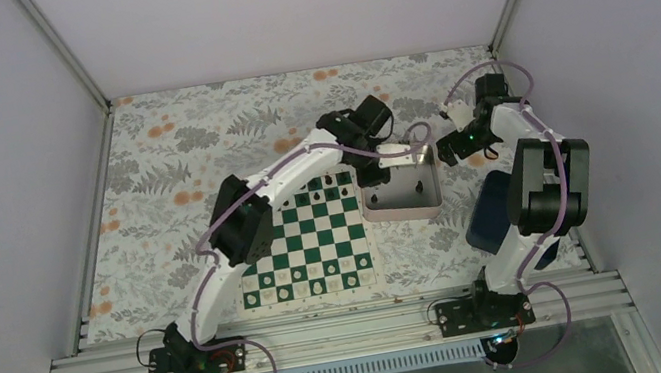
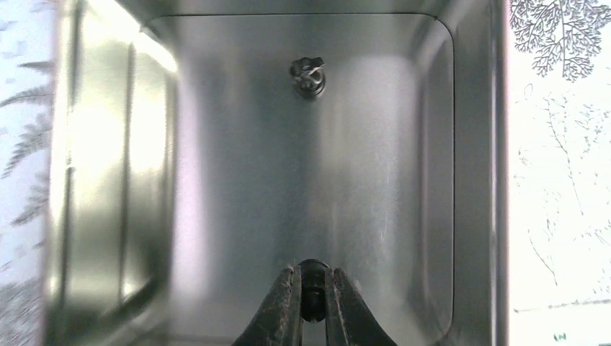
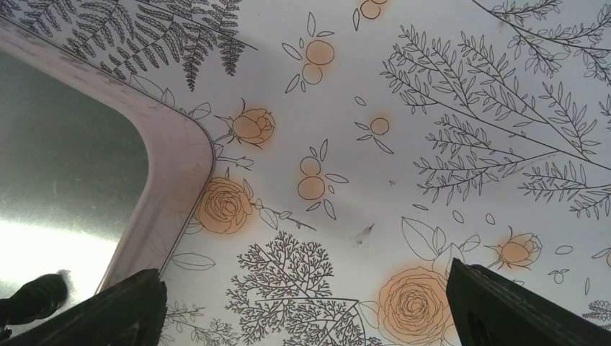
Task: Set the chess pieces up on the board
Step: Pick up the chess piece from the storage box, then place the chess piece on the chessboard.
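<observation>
Top view: board (image 1: 306,246) at centre. white pieces (image 1: 308,290) line its 6 o'clock rows; many black chess pieces (image 1: 331,182) stand along the 12 o'clock edge. tray (image 1: 402,215) at its 3 o'clock.

Left wrist: left gripper (image 2: 312,288) pinched shut on one black piece (image 2: 313,270) inside the tray; second piece (image 2: 308,77) lies at 12 o'clock.

Right wrist: right gripper (image 3: 310,310) spread wide, empty, above tablecloth (image 3: 432,108).

Judgement: black side largely set.

Overhead plus close wrist views (tray (image 2: 238,180) shared)

tray (image 1: 401,216) R of board (image 1: 314,236), piece (image 2: 308,78) in tray
</observation>
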{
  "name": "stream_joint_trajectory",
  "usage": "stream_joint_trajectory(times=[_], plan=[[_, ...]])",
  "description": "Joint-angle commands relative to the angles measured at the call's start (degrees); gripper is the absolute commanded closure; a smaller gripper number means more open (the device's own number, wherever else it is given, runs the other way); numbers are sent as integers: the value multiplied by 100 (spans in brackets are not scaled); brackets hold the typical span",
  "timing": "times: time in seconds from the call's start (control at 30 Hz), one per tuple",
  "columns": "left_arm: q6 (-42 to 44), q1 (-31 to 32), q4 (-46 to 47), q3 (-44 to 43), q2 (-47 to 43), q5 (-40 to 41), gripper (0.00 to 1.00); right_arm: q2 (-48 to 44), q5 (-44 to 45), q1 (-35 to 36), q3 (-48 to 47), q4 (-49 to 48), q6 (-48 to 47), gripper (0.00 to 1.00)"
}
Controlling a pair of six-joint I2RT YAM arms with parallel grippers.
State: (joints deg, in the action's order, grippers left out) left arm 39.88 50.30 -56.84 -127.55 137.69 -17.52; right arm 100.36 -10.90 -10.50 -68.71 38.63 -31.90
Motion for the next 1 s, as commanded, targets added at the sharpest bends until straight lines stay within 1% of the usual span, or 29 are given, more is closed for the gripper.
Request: stream_joint_trajectory(times=[0.0,0.13,0.4,0.43,0.6,0.73,0.97], plan=[[-21,-276,-72,298,-774,200,96,78,-62,50,-11,38,-61,0],[-52,-708,207,1310,-1540,411,96,55,-54,61,-15,48,-45,0],[-234,-2016,962,3759,-3330,661,96,100,-20,83,-53,74,-22,0],[-251,-2149,1062,4177,-3501,678,96,110,-16,91,-67,79,-19,0],[-343,-2530,1642,5540,-4139,780,96,140,18,164,-107,101,23,0],[-407,-2657,2007,6133,-4224,785,96,159,43,215,-119,113,44,0],[-356,-2808,2354,6488,-4107,836,96,157,70,219,-79,93,61,0]])
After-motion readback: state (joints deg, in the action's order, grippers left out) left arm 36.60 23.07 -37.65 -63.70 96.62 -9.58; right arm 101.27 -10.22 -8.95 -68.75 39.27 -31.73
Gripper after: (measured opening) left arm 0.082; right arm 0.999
